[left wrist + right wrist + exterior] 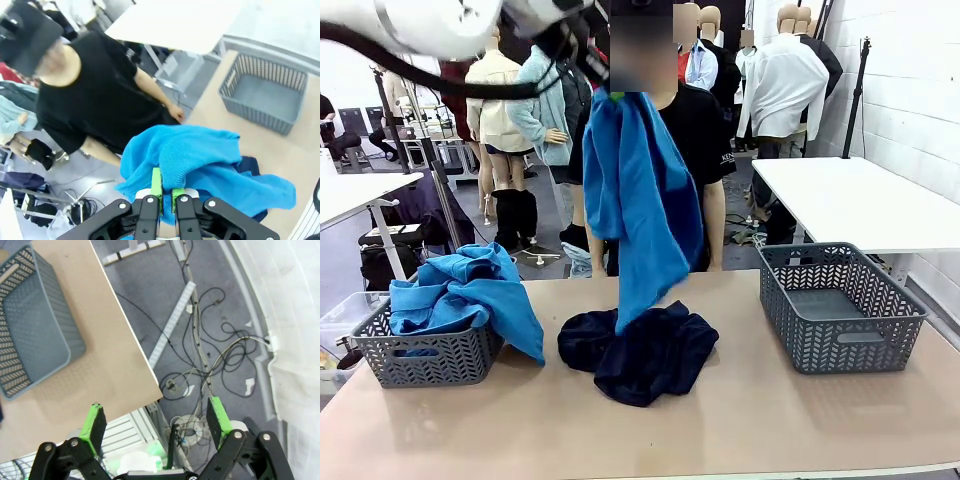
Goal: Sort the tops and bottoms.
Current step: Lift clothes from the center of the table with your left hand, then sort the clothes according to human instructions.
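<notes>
Tops (640,200) above tan table (740,420), white walls (920,80)

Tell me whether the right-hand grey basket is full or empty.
Empty: the grey plastic lattice basket shows only its bare floor in front and wrist views.

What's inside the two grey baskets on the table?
The left basket holds a heap of bright blue tops, one spilling over its rim onto the table; whatever lies beneath the heap is covered. The right basket looks empty, its bare floor showing.
</notes>
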`<state>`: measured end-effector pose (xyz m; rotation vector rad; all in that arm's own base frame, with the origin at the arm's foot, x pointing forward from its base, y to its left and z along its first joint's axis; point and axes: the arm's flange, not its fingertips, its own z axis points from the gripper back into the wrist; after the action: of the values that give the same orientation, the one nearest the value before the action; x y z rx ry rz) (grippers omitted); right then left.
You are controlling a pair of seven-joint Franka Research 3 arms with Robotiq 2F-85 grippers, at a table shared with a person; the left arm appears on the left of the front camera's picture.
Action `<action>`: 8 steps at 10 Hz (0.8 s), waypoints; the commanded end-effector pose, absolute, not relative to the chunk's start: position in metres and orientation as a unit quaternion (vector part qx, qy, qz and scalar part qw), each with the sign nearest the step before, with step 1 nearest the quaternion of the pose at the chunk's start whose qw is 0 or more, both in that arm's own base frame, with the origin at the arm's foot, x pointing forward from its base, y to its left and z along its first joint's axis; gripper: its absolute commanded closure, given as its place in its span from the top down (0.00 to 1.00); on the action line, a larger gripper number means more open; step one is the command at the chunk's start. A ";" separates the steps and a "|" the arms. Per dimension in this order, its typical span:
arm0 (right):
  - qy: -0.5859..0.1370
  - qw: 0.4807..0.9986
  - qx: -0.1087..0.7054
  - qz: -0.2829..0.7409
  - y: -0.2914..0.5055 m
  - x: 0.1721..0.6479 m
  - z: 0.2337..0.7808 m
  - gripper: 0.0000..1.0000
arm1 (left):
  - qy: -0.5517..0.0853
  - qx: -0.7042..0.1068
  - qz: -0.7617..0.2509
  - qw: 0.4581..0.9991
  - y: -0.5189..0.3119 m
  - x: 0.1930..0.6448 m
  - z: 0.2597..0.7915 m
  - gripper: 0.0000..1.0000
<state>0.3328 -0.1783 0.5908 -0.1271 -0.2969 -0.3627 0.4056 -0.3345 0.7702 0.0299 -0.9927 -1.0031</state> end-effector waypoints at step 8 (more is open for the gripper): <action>-0.146 0.968 -0.062 -0.192 -0.175 0.331 0.587 1.00 | -0.499 0.009 -0.419 0.759 -0.336 0.373 0.841 0.00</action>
<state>0.3327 -0.1783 0.5908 -0.1272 -0.2969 -0.3628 0.3785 -0.3390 0.8388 0.0110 -1.0790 -0.9097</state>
